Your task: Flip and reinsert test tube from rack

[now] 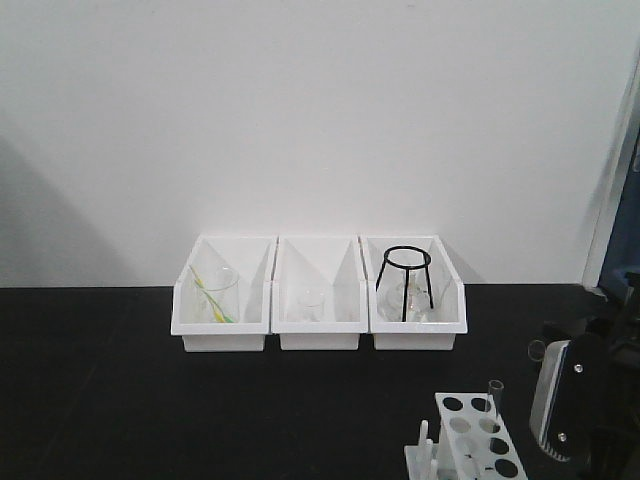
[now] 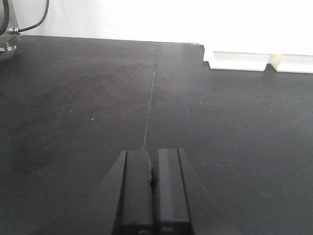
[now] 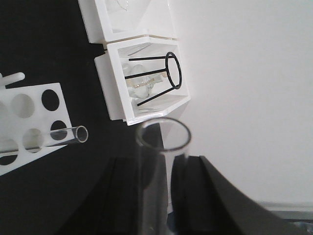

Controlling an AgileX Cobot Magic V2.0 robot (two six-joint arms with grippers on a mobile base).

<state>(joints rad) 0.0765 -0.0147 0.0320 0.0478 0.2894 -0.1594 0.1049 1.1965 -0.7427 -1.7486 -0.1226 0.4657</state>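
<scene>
Right gripper (image 3: 155, 171) pinches a tube (image 3: 163, 135) beside the rack (image 3: 30, 122), where a second tube (image 3: 64, 136) stands. Left gripper (image 2: 152, 182) has its fingers pressed together, holding nothing.

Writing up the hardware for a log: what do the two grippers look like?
The left gripper has matte black, flat rectangular jaws with square tips, widening into a black body. The right gripper has similar black jaws; the front view shows a silver-grey panel with two small screws on its body.
</scene>
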